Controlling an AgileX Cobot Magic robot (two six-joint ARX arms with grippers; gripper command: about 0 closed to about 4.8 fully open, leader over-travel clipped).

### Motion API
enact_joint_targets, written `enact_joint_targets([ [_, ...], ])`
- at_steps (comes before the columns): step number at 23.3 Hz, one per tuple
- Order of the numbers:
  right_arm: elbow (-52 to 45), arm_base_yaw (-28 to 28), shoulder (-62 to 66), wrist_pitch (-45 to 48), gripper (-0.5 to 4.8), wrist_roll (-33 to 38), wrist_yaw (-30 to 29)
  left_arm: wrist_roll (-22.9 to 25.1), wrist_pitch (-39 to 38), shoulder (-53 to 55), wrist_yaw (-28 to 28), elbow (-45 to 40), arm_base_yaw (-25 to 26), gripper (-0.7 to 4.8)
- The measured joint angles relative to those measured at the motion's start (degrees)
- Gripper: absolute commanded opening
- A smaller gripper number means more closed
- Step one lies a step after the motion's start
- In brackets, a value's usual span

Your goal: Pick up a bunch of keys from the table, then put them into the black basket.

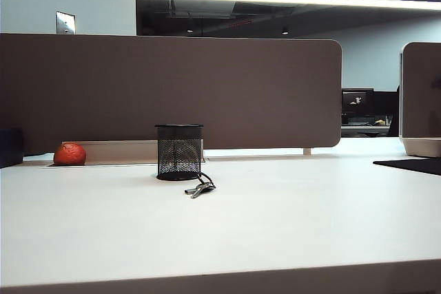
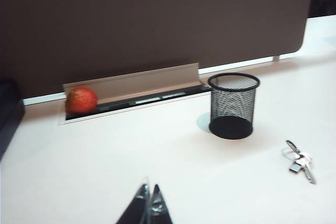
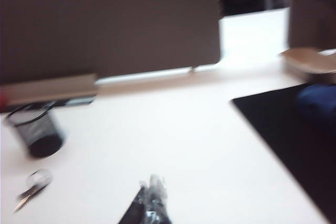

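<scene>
One table [image 1: 275,225] carries the items. One black basket [image 1: 179,151] stands on it. One bunch of keys [image 1: 199,188] lies just near of the basket; the number of keys in the bunch cannot be counted. One red-orange fruit [image 1: 69,154] sits at far left. One dark mat [image 1: 412,164] lies at far right. Two grippers are present: one left gripper [image 2: 149,201] and one right gripper [image 3: 152,195].

Bunch of keys [image 1: 200,188] lies on table [image 1: 275,225], just in front-right of black basket [image 1: 179,151]. Round fruit [image 1: 69,154] far left by divider panel [image 1: 172,91]. Left gripper [image 2: 149,203] and right gripper [image 3: 151,198] near side, above table.
</scene>
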Motion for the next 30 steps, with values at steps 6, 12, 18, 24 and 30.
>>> enact_joint_targets([
  [6,15.3,0.0,19.3,-7.4,-0.04,0.0,-11.3,0.0,0.0,0.0,1.6,0.0,0.0,-0.06],
  [12,36.5,3.4,43.4,-17.4,0.56,0.2,-26.7,0.0,-2.5,0.0,5.2,0.0,0.0,-0.06],
  [18,45.3,10.5,54.6,-21.9,1.69,0.2,-27.6,0.0,-8.3,0.0,10.4,0.0,0.0,-0.06],
  [24,47.8,17.6,62.9,-23.7,3.03,0.3,-27.5,0.0,-10.9,0.0,12.0,0.0,0.0,-0.06],
  [30,48.0,23.8,73.2,-23.0,4.31,0.5,-25.0,0.0,-10.9,0.0,12.2,0.0,0.0,-0.06],
])
